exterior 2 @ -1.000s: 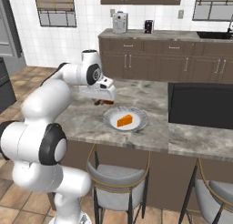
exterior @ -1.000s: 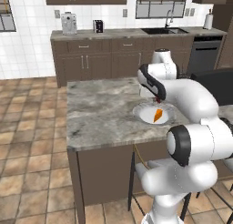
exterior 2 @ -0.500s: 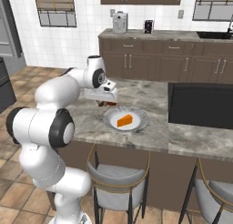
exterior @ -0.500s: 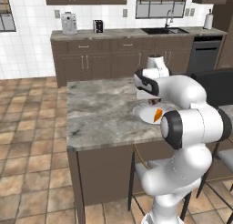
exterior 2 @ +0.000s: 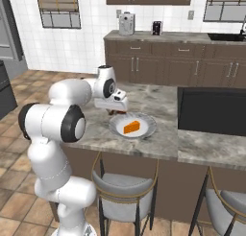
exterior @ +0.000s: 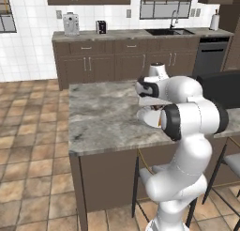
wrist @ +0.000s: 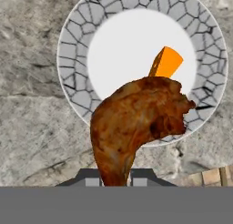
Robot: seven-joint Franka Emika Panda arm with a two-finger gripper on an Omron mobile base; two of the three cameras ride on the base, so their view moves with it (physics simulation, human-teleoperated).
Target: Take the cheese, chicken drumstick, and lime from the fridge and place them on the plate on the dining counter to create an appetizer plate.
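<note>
My gripper (wrist: 116,180) is shut on the chicken drumstick (wrist: 136,123), a reddish-brown lump hanging over the near rim of the plate (wrist: 77,59). The plate has a white centre and a crackled grey rim, and it rests on the marbled dining counter (exterior 2: 158,100). The orange cheese (wrist: 166,62) wedge lies on the plate past the drumstick. In the right base view the gripper (exterior 2: 113,108) hovers at the left edge of the plate (exterior 2: 144,121), beside the cheese (exterior 2: 131,128). In the left base view my arm covers most of the plate (exterior: 146,117). The lime is out of view.
A black panel (exterior 2: 211,110) is set into the counter right of the plate. Grey stools (exterior 2: 125,187) stand under the counter's near edge. The dark sink counter (exterior: 117,35) runs along the back wall. A tall grey appliance side (exterior 2: 8,33) stands at far left.
The arm has leaned forward, its elbow swinging away from the cameras. The hand with the drumstick has sunk a little at the plate's edge. The cheese and plate have not moved.
</note>
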